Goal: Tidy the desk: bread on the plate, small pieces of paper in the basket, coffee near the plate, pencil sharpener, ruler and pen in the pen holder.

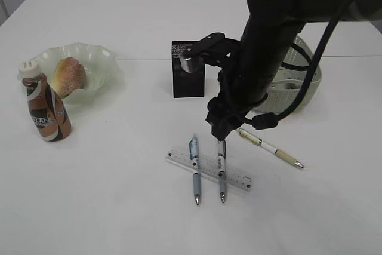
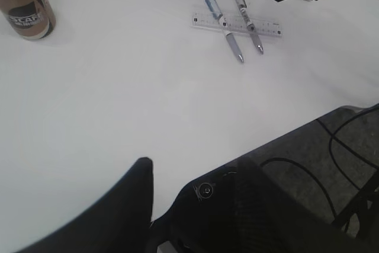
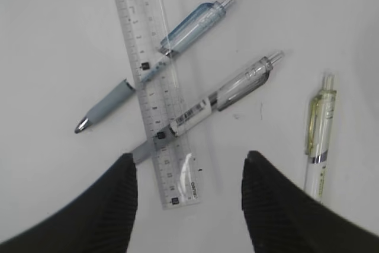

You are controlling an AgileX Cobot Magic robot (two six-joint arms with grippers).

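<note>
Above the ruler (image 3: 157,93) and two pens, right gripper (image 3: 189,197) hovers open, holding nothing.

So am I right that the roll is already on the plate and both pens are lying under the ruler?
Yes: the two pens lie under the ruler, as the right wrist view shows. The roll is indeed on the plate.

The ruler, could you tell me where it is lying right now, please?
In the exterior view the ruler lies flat on the desk, front of centre, over two crossing pens, before the pen holder.
</note>
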